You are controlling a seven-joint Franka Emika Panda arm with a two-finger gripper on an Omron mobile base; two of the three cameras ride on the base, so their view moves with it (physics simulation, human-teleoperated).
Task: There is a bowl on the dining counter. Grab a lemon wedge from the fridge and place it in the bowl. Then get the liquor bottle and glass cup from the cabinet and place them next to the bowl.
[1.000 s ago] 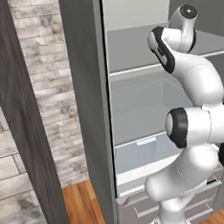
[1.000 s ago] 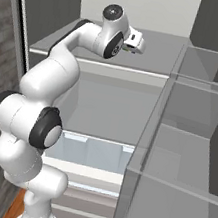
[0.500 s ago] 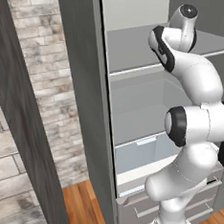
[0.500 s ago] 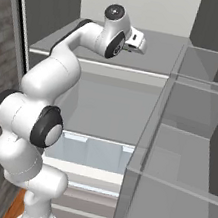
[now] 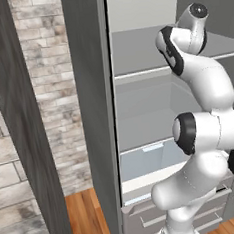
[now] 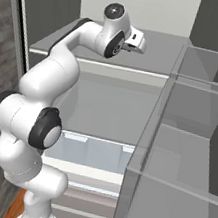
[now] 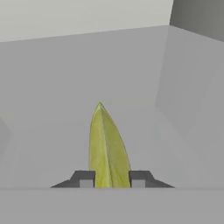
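We are looking into an open fridge (image 6: pixel 133 100) with pale grey walls, where a white robot arm (image 6: pixel 48 90) with dark joints rises from the floor and bends up to the top shelf (image 6: pixel 163 44). In the hand view, the pincer (image 7: pixel 112 179) sits at the bottom of the frame with its two dark fingertips (image 7: pixel 83 178) pressed against either side of a lemon wedge (image 7: pixel 107 148), so the pincer is pinching the wedge. The wedge is yellow-green and narrow, standing between the fingertips with its pointed end aimed away from the hand, toward the back wall of the fridge. Around it we see the flat grey shelf surface and a side wall meeting the back wall in a corner at the right of that view. In the right base view, the hand reaches over the top shelf, just to the left of a clear door bin (image 6: pixel 197 96); the wedge itself is too small to make out there. Below the shelf we see a second, lower shelf and then a pale blue crisper drawer (image 6: pixel 93 151) near the bottom. In the left base view, the arm (image 5: pixel 204 111) stands in front of the same compartments, with the dark fridge side panel (image 5: pixel 94 116) and a brick wall (image 5: pixel 52 94) to its left, and a wooden floor (image 5: pixel 87 217) beneath.
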